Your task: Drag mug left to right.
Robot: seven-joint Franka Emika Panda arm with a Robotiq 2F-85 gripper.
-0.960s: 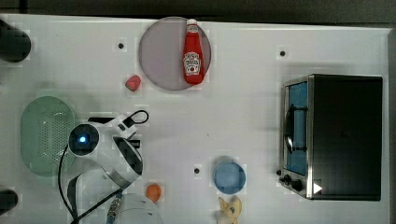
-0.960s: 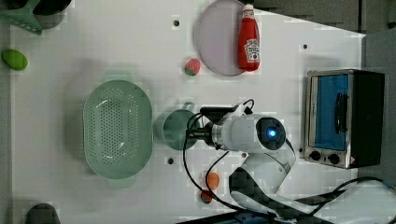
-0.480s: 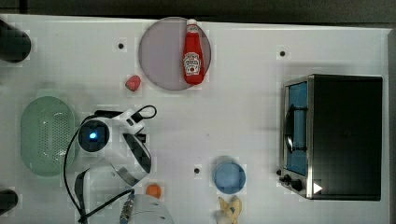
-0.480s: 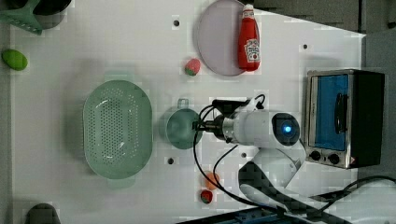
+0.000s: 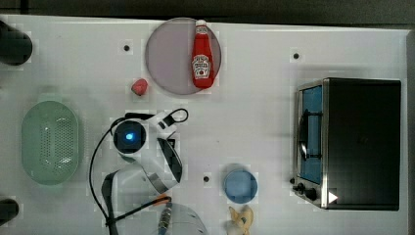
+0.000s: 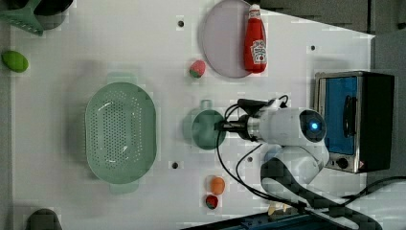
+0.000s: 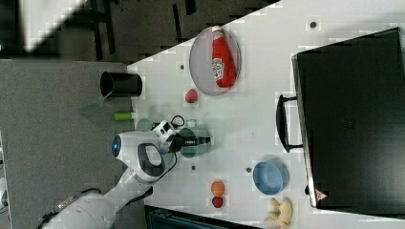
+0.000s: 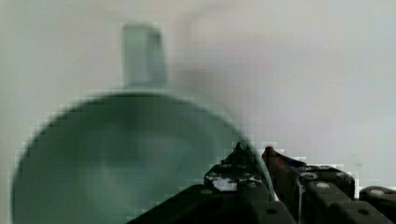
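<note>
Hand (image 8: 254,156) pinches the mug (image 6: 207,129) wall, one finger inside the rim, one outside.

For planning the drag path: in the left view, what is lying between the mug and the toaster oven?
The end effector clamped on the mug rim, then the arm's wrist, up to the toaster oven.

A lab test bench: white tabletop (image 5: 264,98) with bolt holes, staged toy food.
</note>
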